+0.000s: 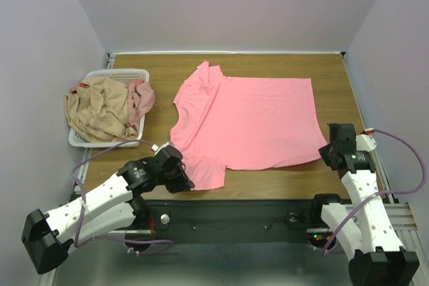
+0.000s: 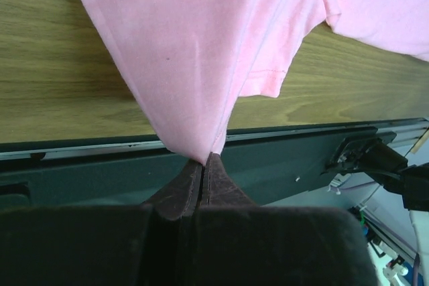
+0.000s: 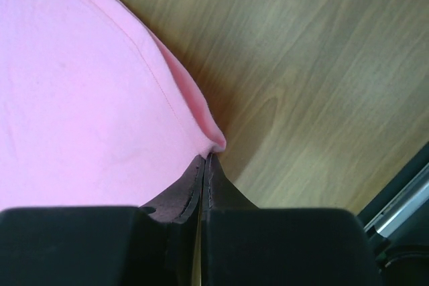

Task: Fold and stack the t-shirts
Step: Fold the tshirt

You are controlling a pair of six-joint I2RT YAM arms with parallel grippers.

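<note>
The salmon-pink t-shirt (image 1: 248, 122) lies spread flat on the wooden table, collar to the left, hem to the right. My left gripper (image 1: 185, 180) is shut on its near sleeve at the table's front edge; the left wrist view shows the cloth (image 2: 201, 51) pinched at my gripper's tips (image 2: 204, 160). My right gripper (image 1: 326, 153) is shut on the near hem corner; the right wrist view shows the shirt (image 3: 80, 98) pinched at my gripper's tips (image 3: 205, 159). The tan-beige t-shirt (image 1: 97, 108) and the dusty pink t-shirt (image 1: 139, 102) lie crumpled in the basket.
A white slatted basket (image 1: 129, 74) stands at the table's left side. The table's front edge has a dark metal rail (image 1: 228, 207). Grey walls close in the back and both sides.
</note>
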